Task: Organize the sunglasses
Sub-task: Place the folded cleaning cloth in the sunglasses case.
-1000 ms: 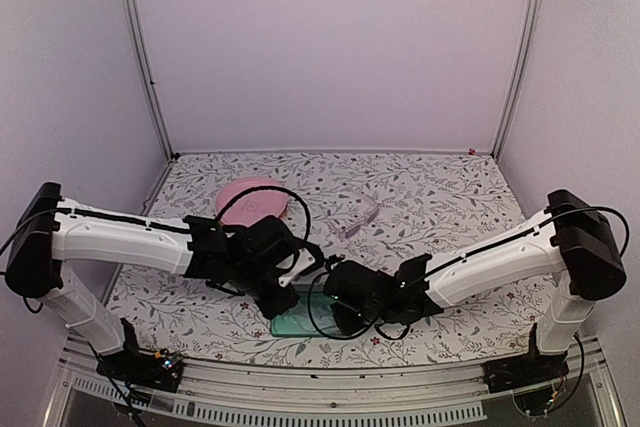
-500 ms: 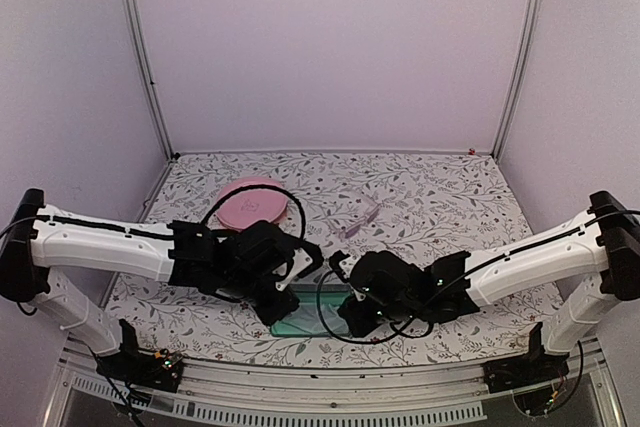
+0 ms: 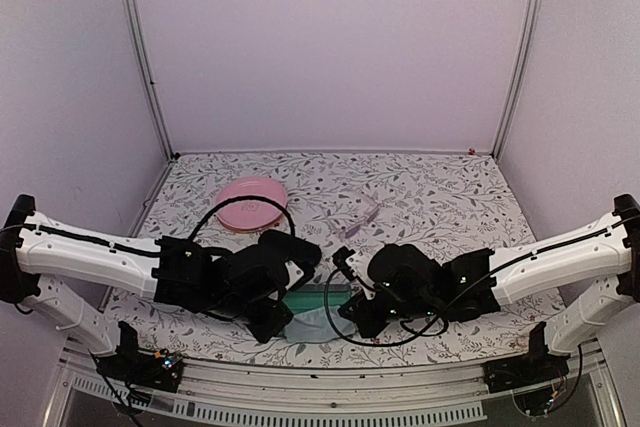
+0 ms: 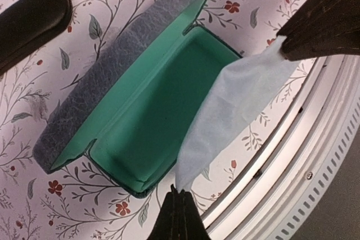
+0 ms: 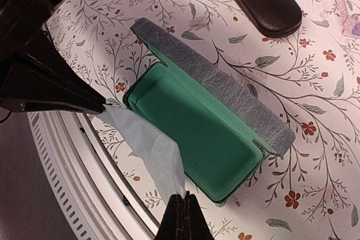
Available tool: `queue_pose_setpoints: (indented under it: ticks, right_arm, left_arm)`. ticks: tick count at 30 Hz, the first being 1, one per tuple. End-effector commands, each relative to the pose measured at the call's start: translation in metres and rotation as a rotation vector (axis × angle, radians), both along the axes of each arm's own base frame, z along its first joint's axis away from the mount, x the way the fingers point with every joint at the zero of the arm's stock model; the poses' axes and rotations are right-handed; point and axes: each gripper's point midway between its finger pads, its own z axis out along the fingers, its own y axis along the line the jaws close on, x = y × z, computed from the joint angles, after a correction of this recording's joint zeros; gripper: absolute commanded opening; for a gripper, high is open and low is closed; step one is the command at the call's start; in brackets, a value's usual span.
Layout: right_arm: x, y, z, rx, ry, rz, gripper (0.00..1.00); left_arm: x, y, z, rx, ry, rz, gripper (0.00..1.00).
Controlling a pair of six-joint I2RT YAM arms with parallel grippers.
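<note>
A pair of sunglasses (image 3: 360, 219) with a pale pinkish frame lies on the floral table behind the arms; one lens of it shows at the right wrist view's edge (image 5: 350, 19). A grey-blue case (image 4: 129, 77) lies open, its green inside (image 5: 197, 133) bare. A light blue cloth (image 4: 236, 111) hangs stretched just above the case's near side. My left gripper (image 4: 181, 192) is shut on one corner of the cloth and my right gripper (image 5: 185, 195) is shut on the opposite corner (image 5: 149, 147). Both grippers (image 3: 278, 325) (image 3: 352, 315) hover near the table's front edge.
A black oval case (image 5: 259, 1) lies shut behind the open case. A pink plate (image 3: 252, 203) sits at the back left. The metal front rail (image 4: 292, 155) runs right beside the cloth and the open case.
Both arms have risen and drawn toward the front edge, carrying the cloth between them. The two grippers stand slightly farther apart, with the cloth pulled out along the case's near side.
</note>
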Motion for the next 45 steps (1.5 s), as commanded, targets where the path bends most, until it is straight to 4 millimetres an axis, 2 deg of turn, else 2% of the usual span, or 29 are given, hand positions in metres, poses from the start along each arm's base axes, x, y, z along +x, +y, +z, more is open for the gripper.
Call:
queue_pose_setpoints:
  ticks: [1,11,19,28,35,45]
  right_arm:
    - [-0.006,0.003,0.007,0.003,0.001,0.034,0.0]
    - [-0.011,0.013,0.021,0.055,0.012,0.067,0.0]
    - [-0.021,0.014,0.012,0.061,0.05,0.076,0.0]
    - [-0.03,0.012,0.005,0.05,0.093,0.056,0.0]
    - [-0.031,0.012,0.0,0.049,0.1,0.028,0.0]
    - [-0.031,0.005,-0.021,0.039,0.13,-0.024,0.0]
  left_arm:
    - [-0.001,0.007,-0.002,0.027,-0.02,0.043,0.0]
    - [-0.003,0.019,-0.001,0.02,-0.025,0.068,0.0]
    - [-0.006,0.023,-0.005,0.023,-0.01,0.078,0.0]
    - [-0.01,0.03,0.004,-0.01,0.001,0.098,0.0]
    - [-0.019,0.034,-0.007,0.006,0.027,0.094,0.0]
    - [-0.025,0.031,-0.014,0.001,0.032,0.082,0.0]
